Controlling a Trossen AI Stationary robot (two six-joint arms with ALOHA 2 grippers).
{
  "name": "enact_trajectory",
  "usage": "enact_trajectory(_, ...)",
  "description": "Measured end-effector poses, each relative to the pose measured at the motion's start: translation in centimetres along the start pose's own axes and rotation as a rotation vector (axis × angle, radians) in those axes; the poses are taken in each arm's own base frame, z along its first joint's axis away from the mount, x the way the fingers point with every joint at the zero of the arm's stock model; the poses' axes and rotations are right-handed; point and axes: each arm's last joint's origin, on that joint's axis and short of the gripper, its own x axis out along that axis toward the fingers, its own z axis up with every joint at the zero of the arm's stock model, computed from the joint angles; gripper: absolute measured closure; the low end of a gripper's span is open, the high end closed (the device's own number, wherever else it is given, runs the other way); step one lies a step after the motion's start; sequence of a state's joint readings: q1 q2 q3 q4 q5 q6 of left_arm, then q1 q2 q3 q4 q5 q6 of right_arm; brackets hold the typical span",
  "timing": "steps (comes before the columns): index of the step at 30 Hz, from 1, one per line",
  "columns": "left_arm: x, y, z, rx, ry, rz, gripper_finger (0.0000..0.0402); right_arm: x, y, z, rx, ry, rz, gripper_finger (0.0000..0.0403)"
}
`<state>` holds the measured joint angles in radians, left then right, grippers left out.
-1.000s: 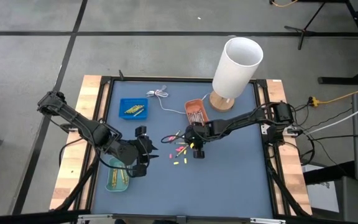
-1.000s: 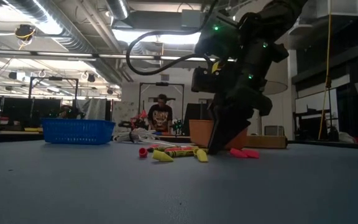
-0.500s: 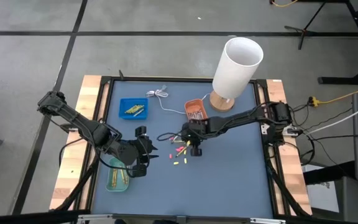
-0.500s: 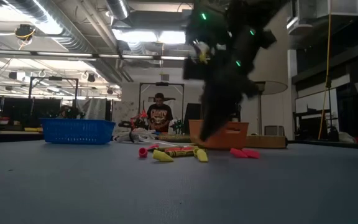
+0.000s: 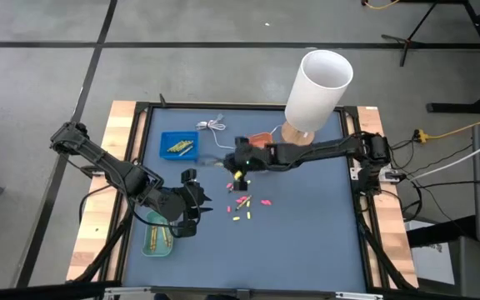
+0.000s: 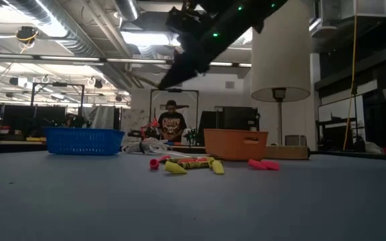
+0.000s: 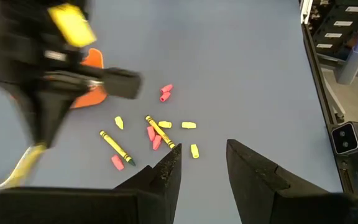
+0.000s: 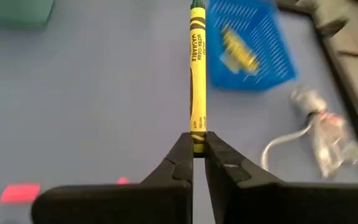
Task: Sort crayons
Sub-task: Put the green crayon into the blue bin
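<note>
My right gripper [image 5: 233, 163] hangs above the table's middle, shut on a yellow crayon [image 8: 196, 68] with a dark green tip. The crayon sticks out toward the blue tray [image 5: 178, 146], which holds yellow crayons. Loose yellow and pink crayons and short bits [image 5: 244, 203] lie flat on the grey mat, also seen in the left wrist view [image 7: 157, 132]. My left gripper [image 7: 201, 167] waits open above the mat at the near left, short of the pile, with nothing between its fingers. An orange tray [image 6: 235, 144] stands at the far middle. My right gripper pinches the crayon's blunt end [image 8: 197, 140] between its two fingertips. The crayon sits at an angle to the fingers, pointing away from them toward the blue tray. It is lifted clear of the mat, slanting a little upward [image 6: 161, 85].
A green tray [image 5: 158, 237] with crayons sits at the near left beside my left arm. A tall white lamp [image 5: 317, 92] on a wooden base stands at the far right. A white cable [image 5: 215, 127] lies by the blue tray. Bare mat lies to the near right.
My right gripper has risen from the pile and gone toward the table's far left, toward the blue tray, tipping up from steep to a shallower slant. It has carried one yellow crayon up clear of the mat. The other crayons lie where they were.
</note>
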<state>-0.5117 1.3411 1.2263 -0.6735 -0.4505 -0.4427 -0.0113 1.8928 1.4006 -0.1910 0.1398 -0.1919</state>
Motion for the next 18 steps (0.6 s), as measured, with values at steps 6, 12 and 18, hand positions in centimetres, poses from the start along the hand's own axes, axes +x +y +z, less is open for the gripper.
enact_trajectory(6, 0.0, 0.0, 0.0, 0.0, -0.002, -0.001, 0.0291, 1.9, -3.8, 0.3, 0.073, -0.188, -0.017, 0.0384)
enact_trajectory(12, 0.0, 0.0, 0.0, -0.002, -0.003, -0.002, 0.0291, 5.4, -5.7, -0.6, 0.089, -0.373, 0.001, 0.0384)
enact_trajectory(18, 0.0, 0.0, 0.0, -0.001, -0.003, -0.001, 0.0291, 8.8, -6.3, -1.3, 0.094, -0.433, -0.025, 0.0384)
